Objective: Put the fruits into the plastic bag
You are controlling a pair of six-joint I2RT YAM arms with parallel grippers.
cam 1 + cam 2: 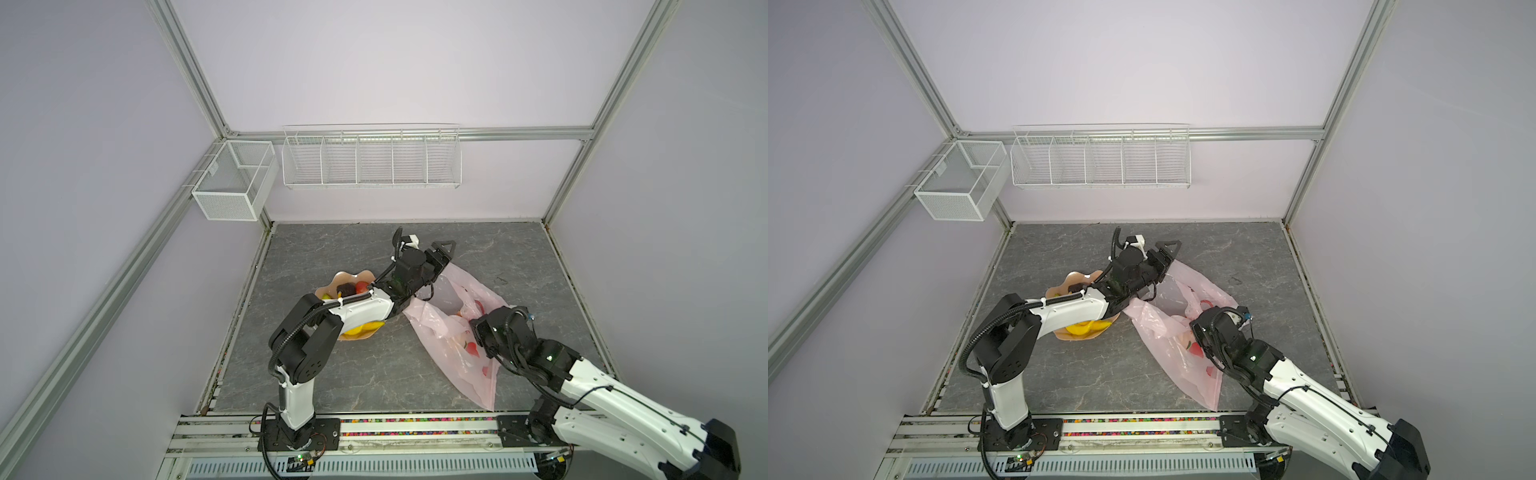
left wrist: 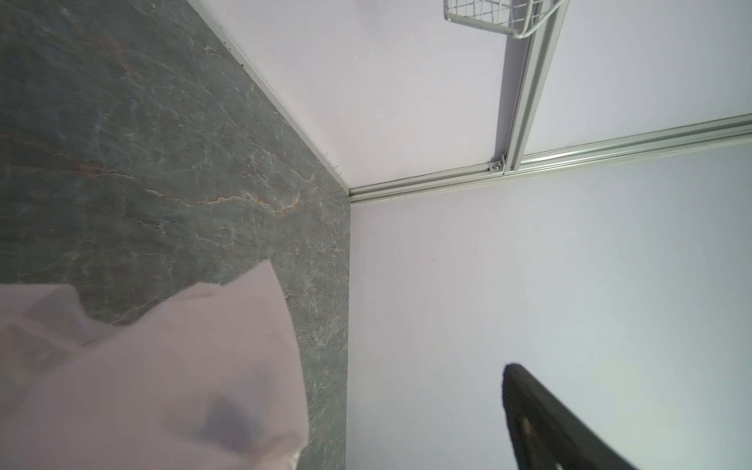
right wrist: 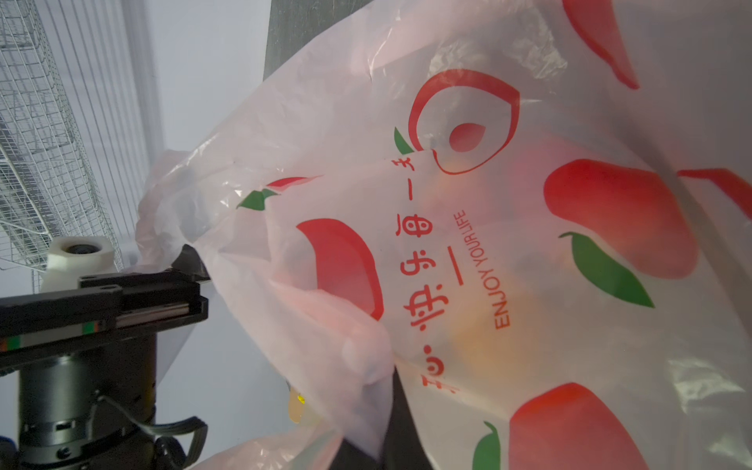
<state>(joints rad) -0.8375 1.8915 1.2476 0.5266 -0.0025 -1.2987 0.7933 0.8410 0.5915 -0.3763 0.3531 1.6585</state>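
Left end effector point(image 1: 446, 257) is spread wide with the plastic bag point(image 1: 453, 357) rim hooked over one finger, and the right end effector point(image 1: 473, 330), pressed together, seems to pinch the near rim, presumably to hold the mouth open on the desk point(image 1: 374, 374) for the fruits point(image 1: 362, 286) waiting in the dish point(image 1: 345, 276).

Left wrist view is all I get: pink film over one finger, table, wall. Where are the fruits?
Observer: In a top view, several fruits lie in the dish beside the plastic bag.
Operator: Anything bagged yet?
Observer: Yes; the right wrist view shows a yellow-orange fruit blurred through the film.
Operator: And the right hand?
Observer: The right hand is shut at the bag's mouth, apparently pinching it.
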